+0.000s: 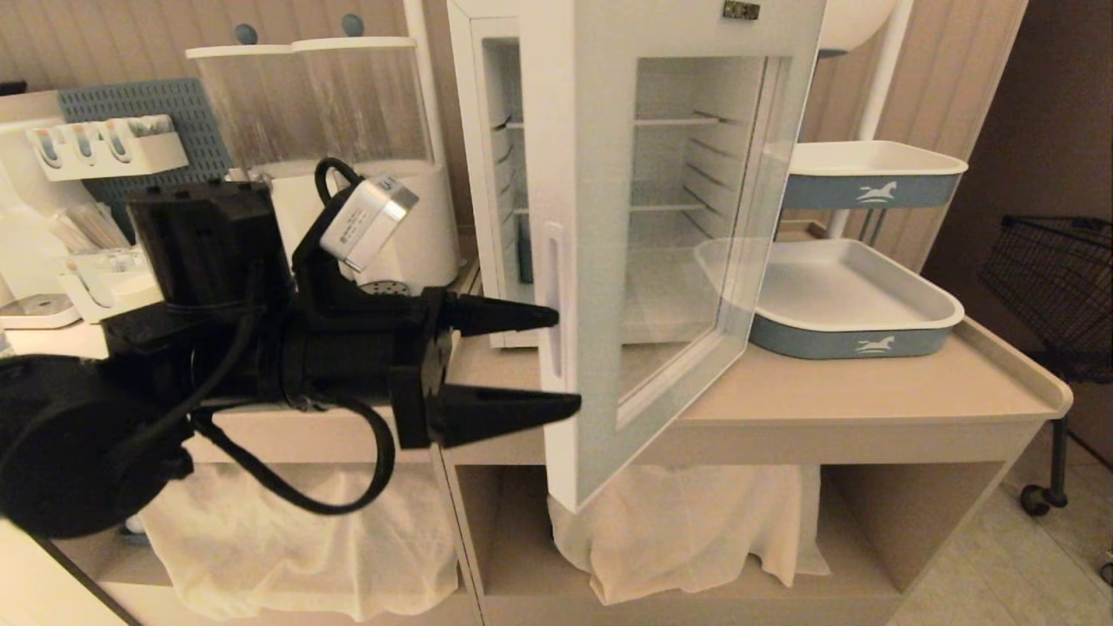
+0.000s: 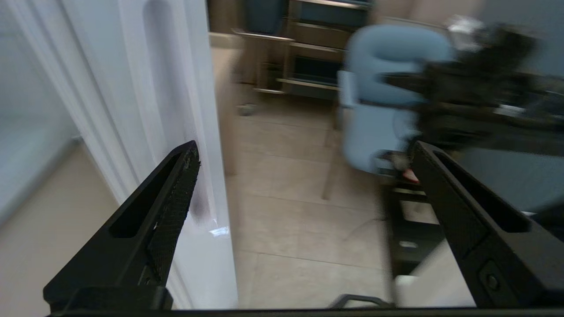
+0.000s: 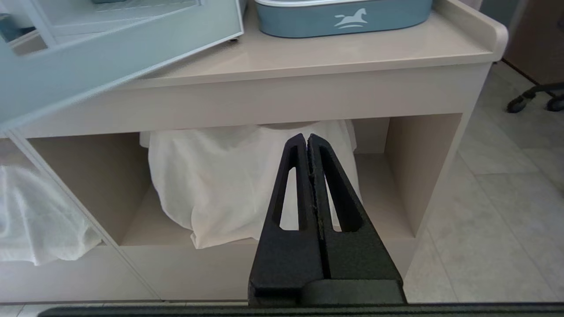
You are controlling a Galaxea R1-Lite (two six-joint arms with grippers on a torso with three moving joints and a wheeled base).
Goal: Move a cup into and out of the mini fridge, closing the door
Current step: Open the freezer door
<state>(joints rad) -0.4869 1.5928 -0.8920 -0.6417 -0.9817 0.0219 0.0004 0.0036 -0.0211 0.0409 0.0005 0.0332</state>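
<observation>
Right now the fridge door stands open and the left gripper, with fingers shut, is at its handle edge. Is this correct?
Not quite: the left gripper has its fingers spread wide, as the head view shows. The rest holds: the door stands open, with the gripper at its handle edge.

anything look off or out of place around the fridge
The door of the fridge hangs wide open past the counter edge. The open left gripper is at its handle edge. Nothing spilled or damaged.
</observation>
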